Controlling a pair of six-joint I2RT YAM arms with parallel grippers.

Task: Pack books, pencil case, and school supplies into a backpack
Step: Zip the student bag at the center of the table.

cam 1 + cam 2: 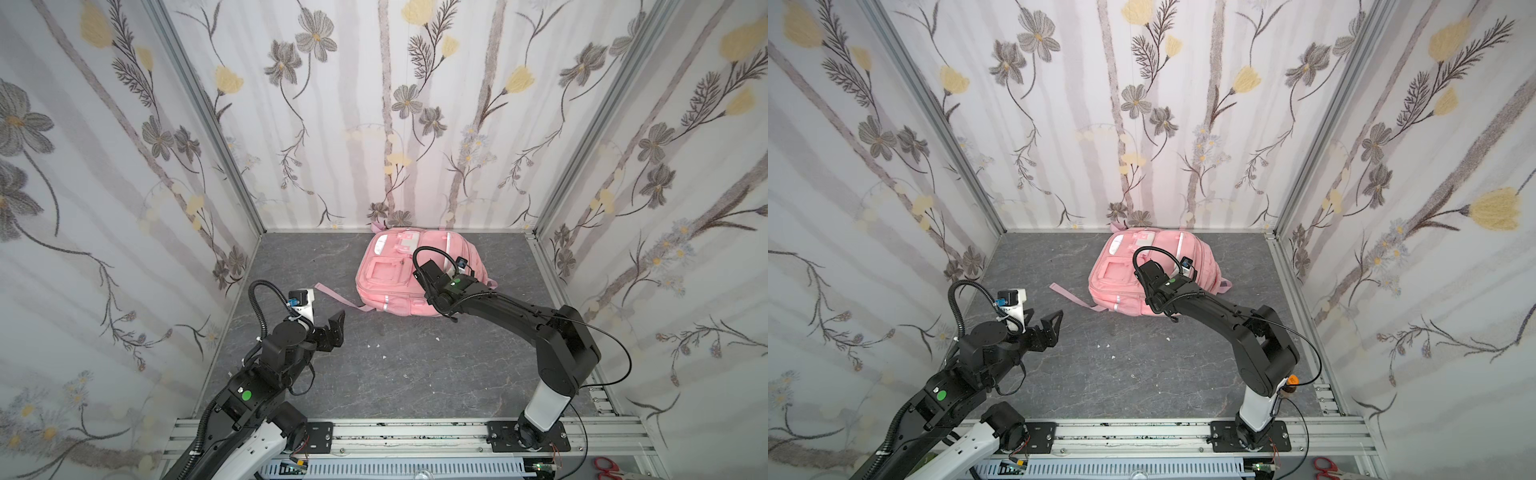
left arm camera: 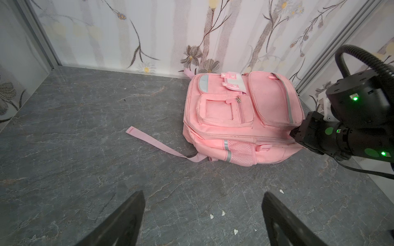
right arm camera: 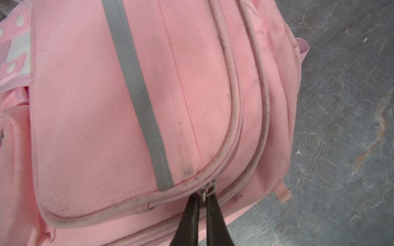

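Pink backpack [image 1: 386,291] flat on desk [image 1: 374,374], centre-rear in both top views, against back wall. Right fingers [image 3: 189,217] pinching zipper pull [image 3: 210,188], lower centre of right wrist view. Left fingers [image 2: 128,221] spread, hovering lower left. Books, pencil case, supplies not visible; probably packed, only zip-up left.

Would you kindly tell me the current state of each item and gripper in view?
pink backpack: lying flat on the table, front up, zips look closed.
zipper pull: pinched between the right gripper's fingers.
right gripper: shut on the zipper pull.
left gripper: open, empty, above the table.
loose strap: lying flat on the table, untouched.
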